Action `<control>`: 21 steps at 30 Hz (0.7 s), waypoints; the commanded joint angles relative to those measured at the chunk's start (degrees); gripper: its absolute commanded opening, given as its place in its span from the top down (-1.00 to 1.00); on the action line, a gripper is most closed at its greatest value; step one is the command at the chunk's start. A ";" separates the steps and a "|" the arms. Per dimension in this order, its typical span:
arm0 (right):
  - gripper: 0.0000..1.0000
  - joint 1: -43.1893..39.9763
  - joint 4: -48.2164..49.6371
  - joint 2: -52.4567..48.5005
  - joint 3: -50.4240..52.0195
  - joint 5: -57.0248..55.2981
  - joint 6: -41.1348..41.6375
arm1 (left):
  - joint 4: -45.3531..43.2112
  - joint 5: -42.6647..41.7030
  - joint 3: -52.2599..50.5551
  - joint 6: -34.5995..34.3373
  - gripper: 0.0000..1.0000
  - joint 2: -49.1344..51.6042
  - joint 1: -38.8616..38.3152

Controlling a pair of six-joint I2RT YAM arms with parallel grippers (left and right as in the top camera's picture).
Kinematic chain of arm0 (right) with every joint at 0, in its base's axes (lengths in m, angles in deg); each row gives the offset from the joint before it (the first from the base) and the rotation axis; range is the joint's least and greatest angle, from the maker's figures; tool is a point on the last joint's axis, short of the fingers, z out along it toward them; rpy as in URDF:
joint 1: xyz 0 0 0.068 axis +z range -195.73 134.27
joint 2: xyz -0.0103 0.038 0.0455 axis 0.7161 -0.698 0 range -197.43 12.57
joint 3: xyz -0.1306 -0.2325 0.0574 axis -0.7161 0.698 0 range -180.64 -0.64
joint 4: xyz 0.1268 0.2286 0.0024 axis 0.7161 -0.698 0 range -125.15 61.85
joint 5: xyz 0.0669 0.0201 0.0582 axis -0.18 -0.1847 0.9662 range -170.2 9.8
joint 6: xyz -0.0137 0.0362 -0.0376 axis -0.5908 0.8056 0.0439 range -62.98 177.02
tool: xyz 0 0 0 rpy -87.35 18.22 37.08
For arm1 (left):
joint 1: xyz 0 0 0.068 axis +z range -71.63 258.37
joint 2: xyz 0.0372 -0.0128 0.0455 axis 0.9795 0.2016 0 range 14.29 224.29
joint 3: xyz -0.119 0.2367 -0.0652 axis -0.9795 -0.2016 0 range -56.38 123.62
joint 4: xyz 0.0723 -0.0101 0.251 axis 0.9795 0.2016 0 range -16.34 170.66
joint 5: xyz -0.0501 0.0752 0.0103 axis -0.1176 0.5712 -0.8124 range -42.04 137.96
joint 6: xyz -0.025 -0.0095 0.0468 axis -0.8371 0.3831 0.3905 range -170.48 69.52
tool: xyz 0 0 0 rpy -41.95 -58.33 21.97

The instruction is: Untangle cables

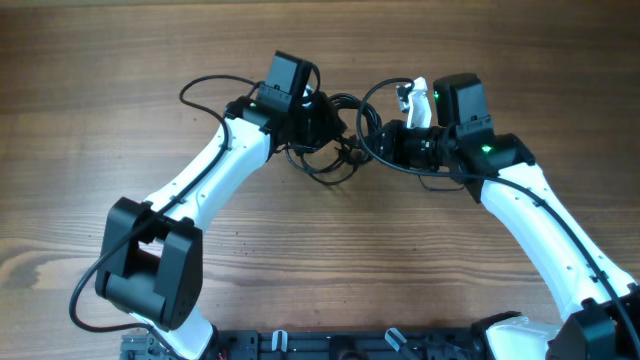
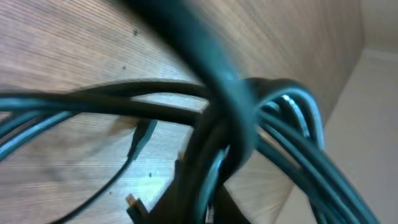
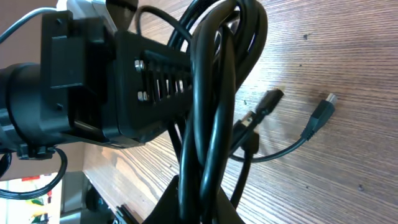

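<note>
**At mid-table, two arms crowd one knot**

At the far middle of the table (image 1: 100, 60), my left end effector (image 1: 318, 118) and right end effector (image 1: 385, 140) meet almost nose to nose. The cables (image 1: 335, 150) are bunched between them, partly lifted and partly on the wood. From the right wrist, the bundle drops into my right fingers at the bottom of the view, and they look pressed together on it. Several strands also drape over the left end effector's body. The left one is nearly shut, but whether it is pinching a cord I cannot tell, because its own camera shows only blurred cord right up against the lens.

Two plugs (image 3: 270, 99) hang free in the air just beside the hanging bundle, with their short tails leading back into it.

I judge the step in hand to be drawing the knot apart. To do it well I should hold the bundle firmly on one side and work a single strand out, rather than hauling on the whole mass. The free plug ends look like the best place to start, fed back through the loops. The strands draped over my left end effector could snag if I pull fast.

There is broad bare wood to the left, to the right and towards my bases. A pale band in the left wrist view may be the table's edge, so I would pull sideways rather than that way.
</note>
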 commanded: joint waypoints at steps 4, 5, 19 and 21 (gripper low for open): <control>0.74 -0.09 -0.42 -0.28 -0.20 -9.18 -0.09 | -0.44 -5.01 0.76 -0.33 0.92 -0.90 3.04; 0.74 -0.09 -0.61 -0.28 -0.20 -11.17 -0.09 | -0.44 -7.74 0.76 -0.17 0.92 -1.51 4.13; -0.23 -0.09 2.16 -0.26 -0.22 -5.88 -12.20 | -3.80 -46.34 0.74 -12.74 0.92 -3.76 17.11; -0.27 -0.09 4.26 -0.24 -0.28 -0.15 -13.35 | -3.78 -46.34 0.76 -17.09 0.92 -3.76 17.11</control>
